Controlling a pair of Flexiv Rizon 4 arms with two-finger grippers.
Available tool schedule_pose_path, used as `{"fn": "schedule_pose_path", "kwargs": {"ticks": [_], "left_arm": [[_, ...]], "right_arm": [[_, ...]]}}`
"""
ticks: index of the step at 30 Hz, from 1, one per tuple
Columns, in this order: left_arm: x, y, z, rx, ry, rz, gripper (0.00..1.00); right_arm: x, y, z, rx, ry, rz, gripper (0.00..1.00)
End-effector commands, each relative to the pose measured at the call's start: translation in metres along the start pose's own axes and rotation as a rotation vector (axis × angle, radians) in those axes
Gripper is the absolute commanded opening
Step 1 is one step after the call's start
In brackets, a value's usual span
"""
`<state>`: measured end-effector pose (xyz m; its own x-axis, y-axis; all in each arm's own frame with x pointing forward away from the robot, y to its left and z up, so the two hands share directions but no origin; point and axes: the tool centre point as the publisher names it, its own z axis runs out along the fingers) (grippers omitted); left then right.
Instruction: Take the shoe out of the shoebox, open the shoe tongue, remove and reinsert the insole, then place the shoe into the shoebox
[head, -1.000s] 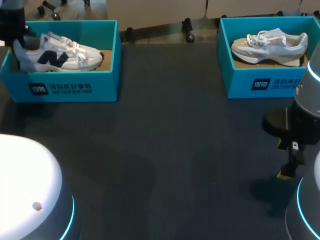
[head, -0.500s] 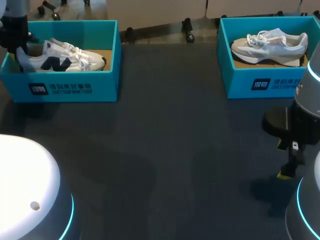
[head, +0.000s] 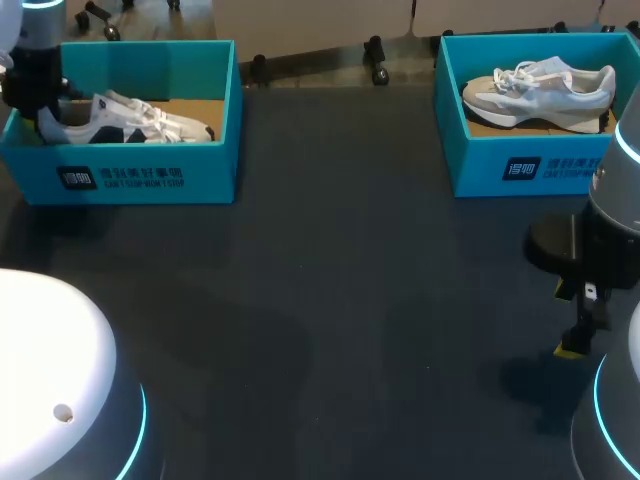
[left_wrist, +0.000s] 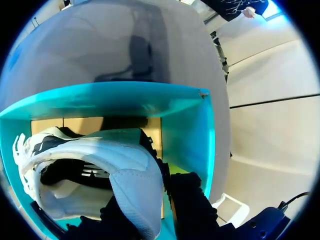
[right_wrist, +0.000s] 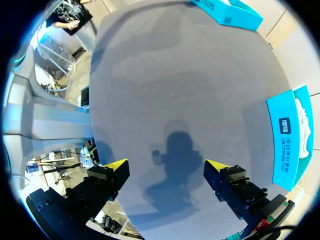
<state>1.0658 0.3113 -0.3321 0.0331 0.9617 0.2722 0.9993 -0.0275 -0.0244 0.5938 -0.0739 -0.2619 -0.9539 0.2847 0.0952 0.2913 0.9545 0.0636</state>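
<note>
A white shoe (head: 140, 120) with a dark side logo lies inside the teal left shoebox (head: 150, 170) at the far left, toe pointing right. My left gripper (head: 45, 105) is at its heel, shut on the heel collar. In the left wrist view the shoe (left_wrist: 95, 170) sits low in the box (left_wrist: 190, 130) over its cardboard floor, and the dark fingers (left_wrist: 192, 210) pinch the white heel; their yellow tips are hidden. My right gripper (head: 572, 345) hangs above the table at the right, open (right_wrist: 167, 167) and holding nothing.
A second teal shoebox (head: 540, 165) at the far right holds a pale grey shoe (head: 540, 88); the same box (right_wrist: 285, 145) shows beside the right gripper in its wrist view. The dark table (head: 350, 300) stretches between the boxes.
The left gripper has lowered the white shoe by its heel down into the left shoebox, so less of it shows above the front wall. The right arm has not moved.
</note>
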Motion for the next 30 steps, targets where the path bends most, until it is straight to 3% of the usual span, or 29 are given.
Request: {"fn": "schedule_pose_path", "kwargs": {"ticks": [1, 30], "left_arm": [[0.002, -0.001, 0.000, 0.004, -0.008, 0.002, 0.00], [-0.009, -0.005, 0.033, 0.039, -0.055, 0.104, 0.00]], "right_arm": [[0.000, 0.000, 0.001, -0.001, -0.001, -0.001, 1.00], [0.000, 0.000, 0.001, -0.001, -0.001, -0.001, 1.00]]}}
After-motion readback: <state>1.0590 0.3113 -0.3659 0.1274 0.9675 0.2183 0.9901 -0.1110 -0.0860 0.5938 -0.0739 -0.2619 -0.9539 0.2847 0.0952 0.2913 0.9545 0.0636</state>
